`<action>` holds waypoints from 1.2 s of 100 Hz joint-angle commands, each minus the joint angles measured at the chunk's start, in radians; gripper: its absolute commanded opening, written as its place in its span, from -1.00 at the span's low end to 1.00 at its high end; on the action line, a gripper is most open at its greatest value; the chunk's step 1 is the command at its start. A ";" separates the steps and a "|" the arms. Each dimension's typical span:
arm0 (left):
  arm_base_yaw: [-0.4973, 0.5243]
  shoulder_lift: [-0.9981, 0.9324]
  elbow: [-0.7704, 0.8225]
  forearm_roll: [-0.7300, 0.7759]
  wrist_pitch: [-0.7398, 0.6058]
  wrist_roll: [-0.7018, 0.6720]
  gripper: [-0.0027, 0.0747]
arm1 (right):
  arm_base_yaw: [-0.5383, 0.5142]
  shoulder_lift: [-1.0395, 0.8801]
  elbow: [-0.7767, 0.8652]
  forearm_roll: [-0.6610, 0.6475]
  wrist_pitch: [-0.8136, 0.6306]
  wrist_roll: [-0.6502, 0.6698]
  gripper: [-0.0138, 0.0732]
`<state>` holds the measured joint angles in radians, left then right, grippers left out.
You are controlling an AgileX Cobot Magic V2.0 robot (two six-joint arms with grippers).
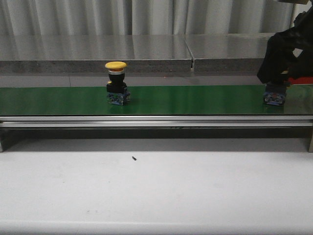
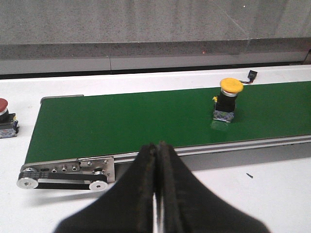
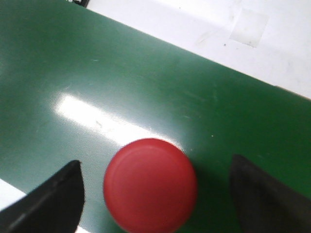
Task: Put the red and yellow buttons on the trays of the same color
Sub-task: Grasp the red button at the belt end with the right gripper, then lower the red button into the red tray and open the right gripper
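A yellow button (image 1: 116,82) stands upright on the green belt (image 1: 195,100), left of the middle; it also shows in the left wrist view (image 2: 229,97). A red button (image 3: 149,184) stands on the belt at the far right; only its blue base (image 1: 274,98) shows in the front view. My right gripper (image 1: 275,87) is right over it, open, with one finger on each side of the red cap (image 3: 48,204), not touching. My left gripper (image 2: 156,148) is shut and empty, in front of the belt's left end. No tray is clearly in view.
A second red button (image 2: 4,116) stands on the white table beyond the belt's left end. The belt's roller bracket (image 2: 68,172) lies well below and beyond my left fingers. A red strip (image 1: 301,80) shows behind my right gripper. A small black connector (image 2: 251,74) lies behind the belt.
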<state>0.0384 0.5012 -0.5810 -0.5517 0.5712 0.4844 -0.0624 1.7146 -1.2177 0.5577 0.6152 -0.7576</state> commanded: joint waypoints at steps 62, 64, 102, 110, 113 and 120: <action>-0.007 0.003 -0.026 -0.030 -0.070 -0.003 -0.98 | -0.152 0.024 -0.297 0.014 0.041 0.118 -0.29; -0.007 0.003 -0.026 -0.030 -0.070 -0.003 -0.98 | -0.164 0.037 -0.324 0.014 0.054 0.122 -0.29; -0.007 0.003 -0.026 -0.030 -0.070 -0.003 -0.98 | -0.306 0.304 -0.749 -0.016 0.191 0.225 -0.29; -0.007 0.003 -0.026 -0.030 -0.070 -0.003 -0.98 | -0.317 0.351 -0.797 -0.018 0.190 0.232 -0.29; -0.007 0.003 -0.026 -0.030 -0.070 -0.003 -0.98 | -0.320 0.372 -0.810 -0.018 0.190 0.236 -0.29; -0.007 0.003 -0.026 -0.030 -0.070 -0.003 -0.98 | -0.320 0.409 -0.833 -0.020 0.181 0.238 -0.29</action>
<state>0.0384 0.5012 -0.5810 -0.5517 0.5705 0.4844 -0.3750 2.1462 -1.9904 0.5152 0.8323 -0.5273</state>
